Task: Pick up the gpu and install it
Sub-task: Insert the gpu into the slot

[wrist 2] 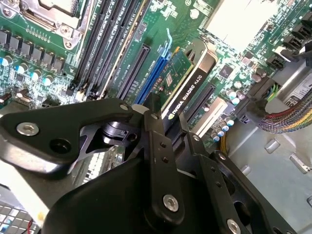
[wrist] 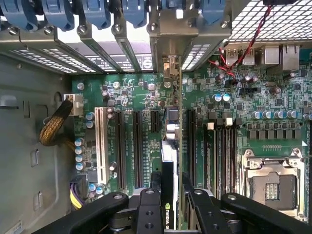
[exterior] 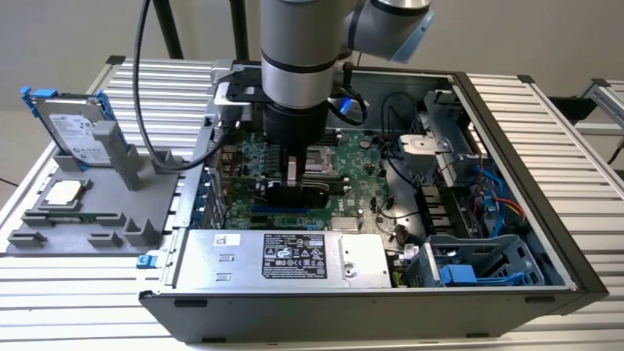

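Note:
The gpu (wrist 2: 187, 92) stands on edge over the green motherboard (wrist 2: 48, 58) inside the open computer case (exterior: 527, 183). Its black face and a strip of green board show beside a blue slot (wrist 2: 153, 78). My gripper (wrist 2: 168, 122) is shut on the card, one black finger on each face. In the first wrist view the gpu (wrist: 170, 146) runs edge-on from my gripper (wrist: 171, 187) toward the rear slot openings, where its silver bracket (wrist: 170, 68) lines up with one opening. The exterior view shows my gripper (exterior: 292, 183) low over the board. I cannot tell whether the card's edge sits fully in its slot.
A silver hard drive in a blue frame (exterior: 73, 128) stands on a grey fixture (exterior: 88, 212) at the exterior view's left. The power supply (exterior: 283, 256) and a drive cage (exterior: 478, 263) close off the case's near side. The processor socket (wrist: 273, 185) and a white slot (wrist: 101, 146) flank the card.

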